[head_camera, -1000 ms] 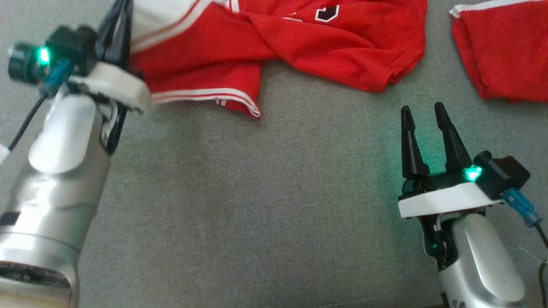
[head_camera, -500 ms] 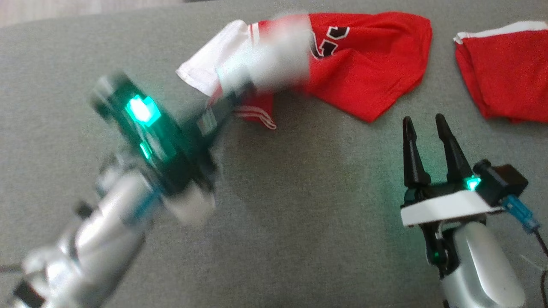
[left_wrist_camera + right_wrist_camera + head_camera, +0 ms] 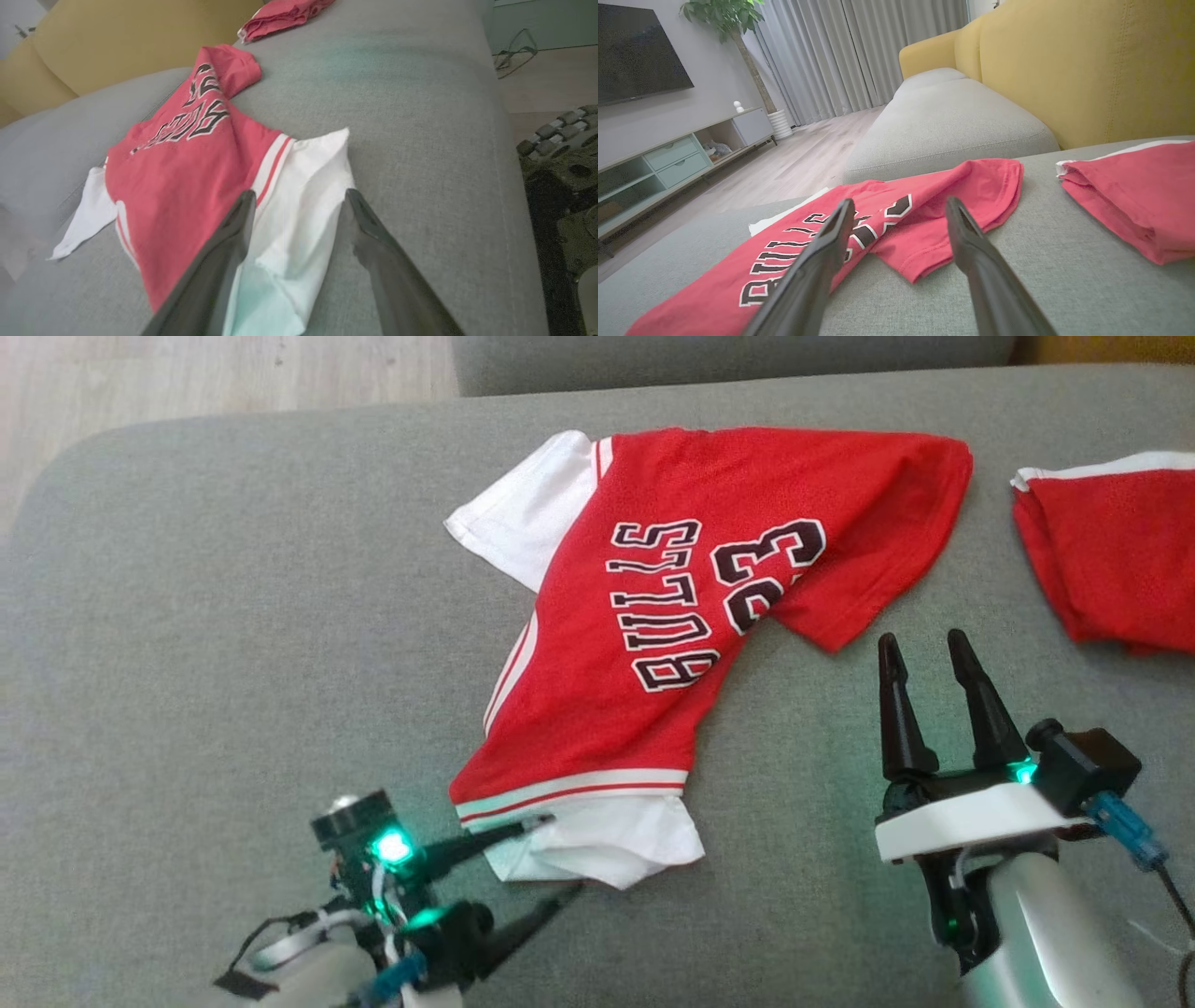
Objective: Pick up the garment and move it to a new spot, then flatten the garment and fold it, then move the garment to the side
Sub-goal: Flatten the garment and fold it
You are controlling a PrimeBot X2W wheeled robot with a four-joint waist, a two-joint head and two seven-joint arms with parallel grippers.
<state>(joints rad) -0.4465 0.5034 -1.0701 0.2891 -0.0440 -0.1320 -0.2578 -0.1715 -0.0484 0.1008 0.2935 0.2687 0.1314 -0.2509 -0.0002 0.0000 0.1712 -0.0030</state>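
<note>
Right gripper (image 3: 921, 637), at four o'clock in the head view: two long black fingers (image 3: 901, 728) tapering to points, on a white plate (image 3: 966, 821). Beside it sit a green light (image 3: 1025, 772) and a black camera block (image 3: 1083, 767) with a blue plug (image 3: 1125, 831) and black cable (image 3: 1174, 891). The forearm (image 3: 1046, 933) is silver. Left gripper (image 3: 563, 854), at seven o'clock: black fingers, green glow, and a round black camera (image 3: 350, 821).
</note>
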